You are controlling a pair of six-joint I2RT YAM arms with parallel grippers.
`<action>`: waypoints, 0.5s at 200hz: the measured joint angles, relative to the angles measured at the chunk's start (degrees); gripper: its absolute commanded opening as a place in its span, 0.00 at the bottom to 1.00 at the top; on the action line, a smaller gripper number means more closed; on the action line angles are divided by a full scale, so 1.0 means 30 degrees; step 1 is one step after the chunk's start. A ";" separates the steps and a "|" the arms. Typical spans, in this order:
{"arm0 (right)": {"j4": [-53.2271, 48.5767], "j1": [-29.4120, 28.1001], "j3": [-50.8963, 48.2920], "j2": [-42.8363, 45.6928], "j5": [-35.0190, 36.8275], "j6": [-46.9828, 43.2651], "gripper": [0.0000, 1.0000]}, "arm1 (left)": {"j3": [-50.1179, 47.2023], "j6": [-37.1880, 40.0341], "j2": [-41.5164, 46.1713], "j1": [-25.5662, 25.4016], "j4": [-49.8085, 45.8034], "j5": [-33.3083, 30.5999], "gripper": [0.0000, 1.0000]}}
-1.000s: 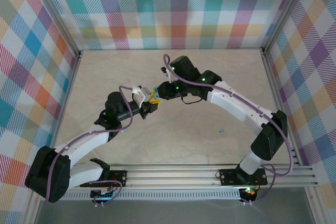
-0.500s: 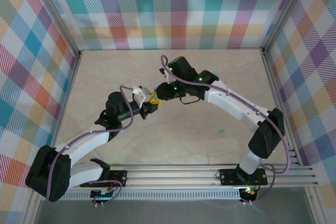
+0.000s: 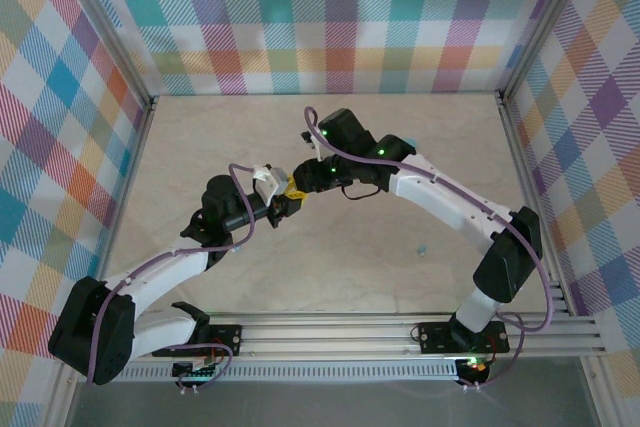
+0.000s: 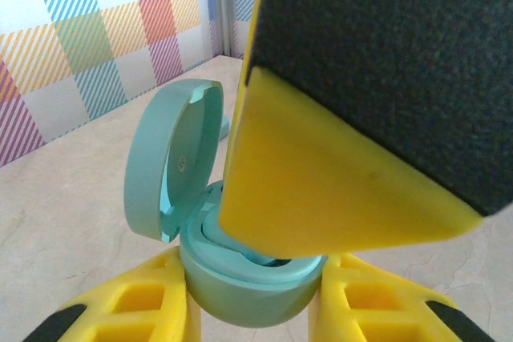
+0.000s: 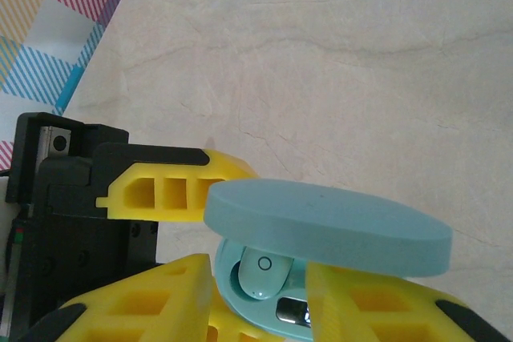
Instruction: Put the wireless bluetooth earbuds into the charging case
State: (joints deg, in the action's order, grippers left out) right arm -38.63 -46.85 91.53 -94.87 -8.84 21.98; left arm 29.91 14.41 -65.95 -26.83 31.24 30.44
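Right tool (image 5: pixel 260 279) widened, angled over earbud (image 5: pixel 258 268) | left tool (image 4: pixel 256 303) clamps charging case (image 4: pixel 234 282)

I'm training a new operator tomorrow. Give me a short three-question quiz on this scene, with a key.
1. True or false: the lid of the pale teal oval plastic charging case is shut.
2. What holds the case's base? A) the left claw B) a human hand C) nothing, it lies flat on the table
3. Fill in: a small pale teal rounded earbud sits inside the open ____.
Key: 1 false; 2 A; 3 case.
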 measured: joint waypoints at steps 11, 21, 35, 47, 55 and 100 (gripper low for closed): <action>0.0000 -0.0007 0.0000 0.0102 0.0000 0.0000 0.38 | 0.0015 0.0000 0.0000 -0.0007 0.0007 0.0000 0.03; -0.0007 0.0000 0.0000 0.0291 0.0153 0.0000 0.39 | 0.0029 0.0000 0.0000 -0.0015 -0.0015 -0.0007 0.03; 0.0015 0.0000 0.0000 0.0656 0.0306 0.0000 0.39 | 0.0058 0.0000 0.0007 -0.0015 -0.0029 -0.0022 0.03; 0.0029 0.0000 0.0000 0.1071 0.0372 0.0000 0.39 | 0.0058 -0.0007 0.0029 -0.0015 -0.0124 -0.0022 0.03; 0.0058 0.0000 0.0000 0.1362 0.0372 0.0000 0.39 | 0.0058 -0.0007 0.0058 -0.0015 -0.0262 -0.0058 0.03; 0.0590 0.0000 -0.0007 0.2579 0.0976 0.0007 0.42 | 0.0087 -0.0087 0.0459 -0.0015 -0.1246 -0.0510 0.03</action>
State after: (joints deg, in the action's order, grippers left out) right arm -36.86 -46.85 91.50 -87.13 -5.91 22.00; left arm 30.17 14.15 -64.58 -26.87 27.51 28.91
